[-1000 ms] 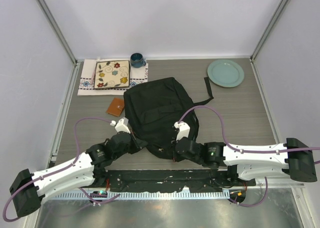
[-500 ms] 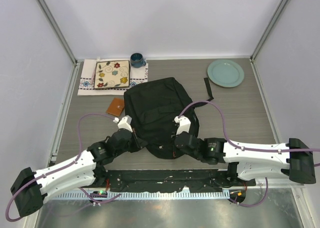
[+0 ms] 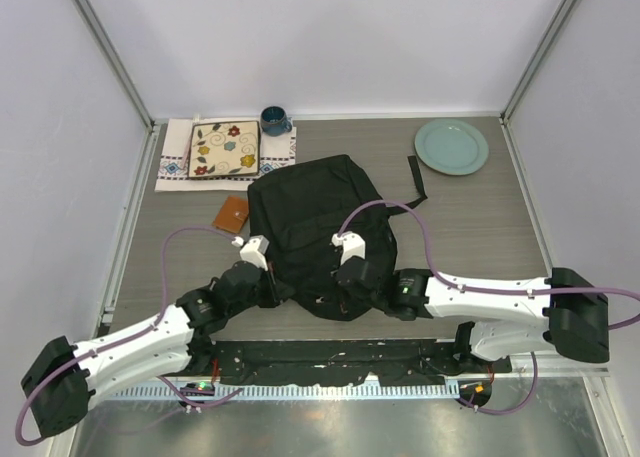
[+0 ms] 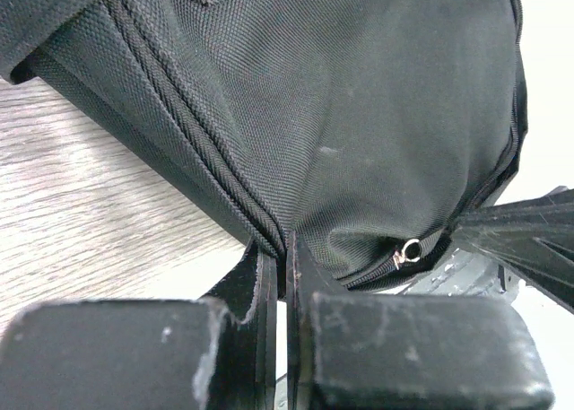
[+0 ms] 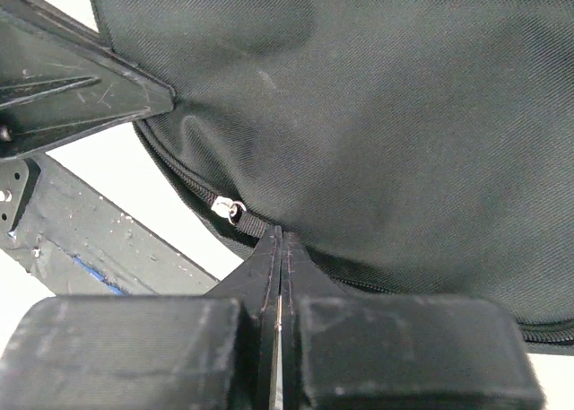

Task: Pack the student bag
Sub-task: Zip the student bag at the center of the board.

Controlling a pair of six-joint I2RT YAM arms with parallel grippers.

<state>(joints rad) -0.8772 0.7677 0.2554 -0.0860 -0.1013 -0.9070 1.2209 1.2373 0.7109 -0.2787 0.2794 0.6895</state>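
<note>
From above we see bright, even, diffuse light: the white walls (image 3: pixel 330 37) wash out almost flat, and only faint soft shadows fall on the bench (image 3: pixel 480 227). The black bag (image 3: pixel 315 217) loses detail there. In the wrist views its weave is sharp, the background burns out to white, and the near bodies of the left pincer (image 4: pixel 280 248) and right pincer (image 5: pixel 280 239) blur.

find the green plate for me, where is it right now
In the top view the green plate sits at the far right corner of the table, beyond and right of the student bag, just past its loose strap.
</note>
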